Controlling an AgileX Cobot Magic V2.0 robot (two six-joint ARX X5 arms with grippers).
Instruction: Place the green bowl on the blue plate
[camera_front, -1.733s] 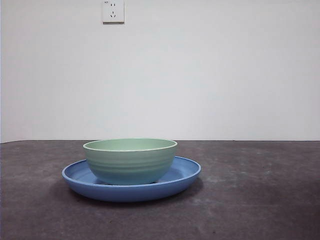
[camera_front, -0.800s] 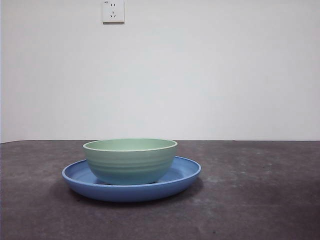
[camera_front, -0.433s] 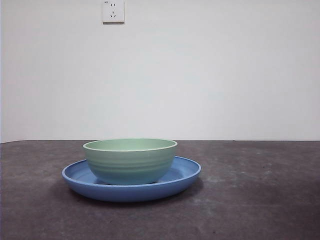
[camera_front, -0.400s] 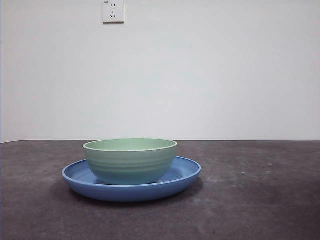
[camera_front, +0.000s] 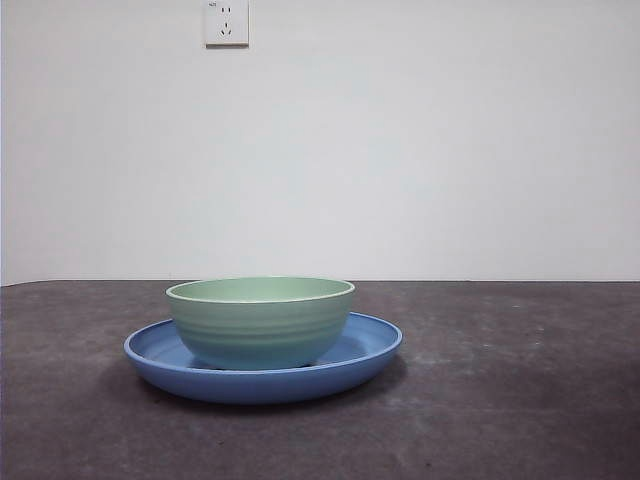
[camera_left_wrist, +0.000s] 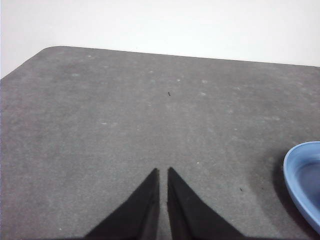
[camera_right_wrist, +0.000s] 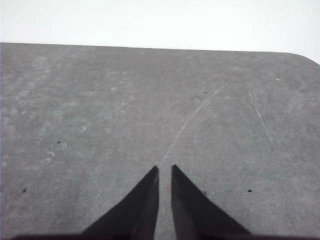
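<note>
The green bowl (camera_front: 260, 320) stands upright inside the blue plate (camera_front: 365, 350) on the dark table, left of centre in the front view. No arm shows in that view. In the left wrist view, my left gripper (camera_left_wrist: 163, 171) is shut with nothing in it, held above bare table, and only the rim of the blue plate (camera_left_wrist: 302, 180) shows off to one side. My right gripper (camera_right_wrist: 164, 168) is also shut and empty over bare table; neither bowl nor plate appears in its view.
A white wall socket (camera_front: 226, 22) sits high on the back wall. The grey tabletop (camera_front: 500, 400) stretches to the right of the plate. A rounded table corner (camera_left_wrist: 47, 50) shows in the left wrist view, another corner (camera_right_wrist: 305, 56) in the right wrist view.
</note>
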